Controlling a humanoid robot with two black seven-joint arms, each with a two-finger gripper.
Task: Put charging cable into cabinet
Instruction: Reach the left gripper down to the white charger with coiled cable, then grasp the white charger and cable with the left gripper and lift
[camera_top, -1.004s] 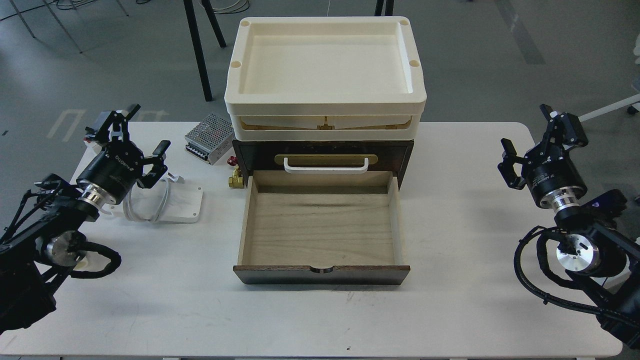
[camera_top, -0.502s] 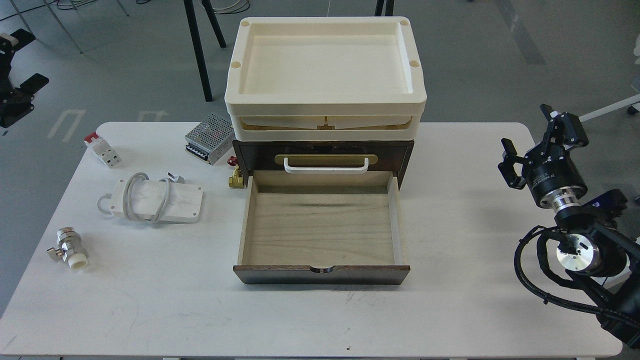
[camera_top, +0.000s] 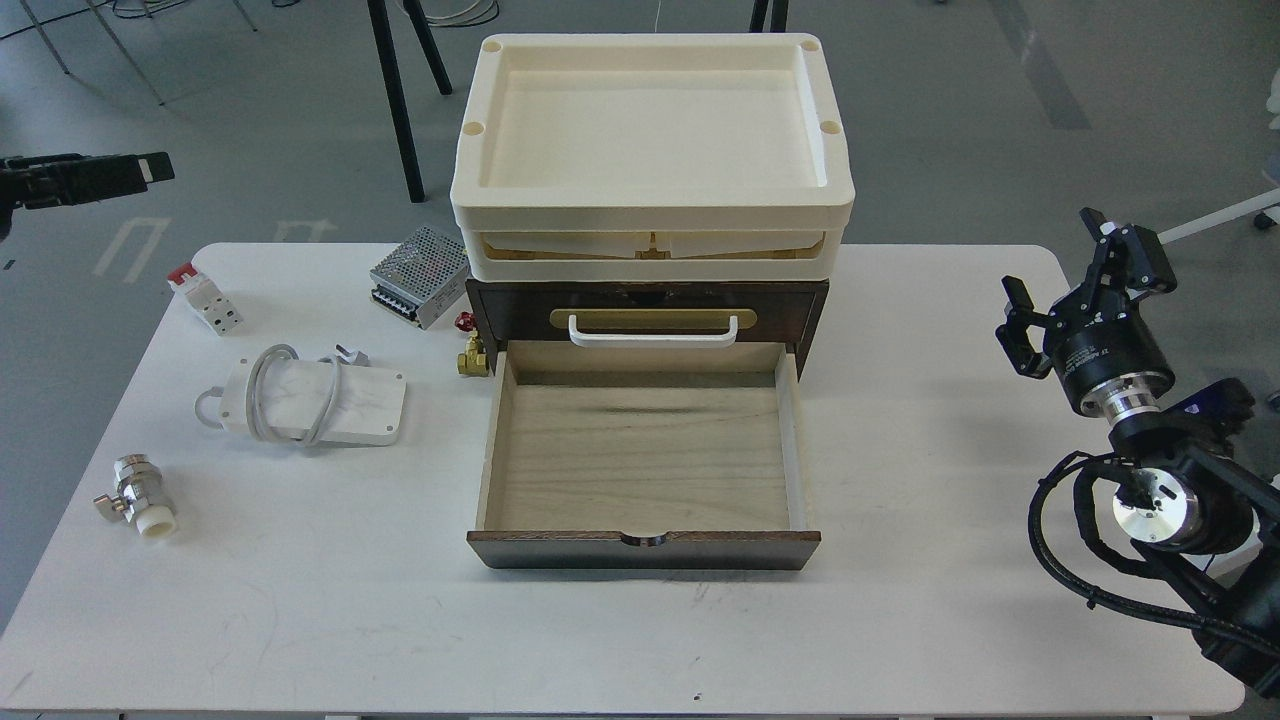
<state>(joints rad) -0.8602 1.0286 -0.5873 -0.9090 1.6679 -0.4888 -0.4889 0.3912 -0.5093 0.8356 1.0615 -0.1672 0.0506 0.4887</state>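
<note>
The charging cable (camera_top: 345, 405), a flat white block with a grey cable looped round it, lies on the table left of the cabinet. The dark brown cabinet (camera_top: 500, 305) stands at the table's middle back. Its pale wood drawer (camera_top: 645, 460) is pulled out and holds nothing. Above the drawer is a white handle (camera_top: 652, 332). Of my left gripper (camera_top: 85, 177) only a black part shows at the far left edge, off the table and far from the cable. My right gripper (camera_top: 1075, 285) is open and empty over the table's right side.
Cream plastic trays (camera_top: 650, 210) are stacked on the cabinet. A perforated metal power-supply box (camera_top: 420, 275), a red and white block (camera_top: 205, 300), a brass valve (camera_top: 472, 355) and a metal fitting (camera_top: 135, 497) lie on the left of the white table (camera_top: 900, 600).
My left arm has pulled up and away from over the charging cable to the far left edge. The cable and the small parts beside it now show. The right arm has not moved.
</note>
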